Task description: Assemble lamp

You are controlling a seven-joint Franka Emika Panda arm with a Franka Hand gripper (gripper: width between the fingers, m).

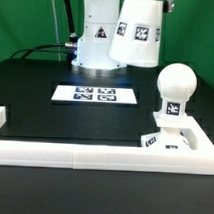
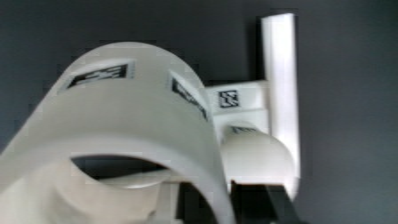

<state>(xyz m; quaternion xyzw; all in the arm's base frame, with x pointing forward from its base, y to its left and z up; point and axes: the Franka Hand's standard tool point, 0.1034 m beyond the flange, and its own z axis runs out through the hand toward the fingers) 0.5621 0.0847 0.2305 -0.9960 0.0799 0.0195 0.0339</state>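
Observation:
The white cone shade (image 1: 138, 32) hangs in the air near the exterior view's top right, tilted, with a tag on its side. It is above and a little to the exterior view's left of the bulb (image 1: 176, 85). The bulb stands upright, ball head up, on the flat square base (image 1: 166, 140) at the exterior view's right. In the wrist view the shade (image 2: 134, 115) fills the foreground, with the bulb's ball (image 2: 260, 156) and the tagged base (image 2: 233, 100) beyond it. My gripper (image 2: 222, 203) is shut on the shade's wall, one dark finger inside and one outside.
A long white rail (image 1: 83, 152) runs along the front, with arms running back at both sides; the base lies in its right corner. The marker board (image 1: 95, 94) lies mid-table on the black surface. The robot's white pedestal (image 1: 94, 40) stands behind it.

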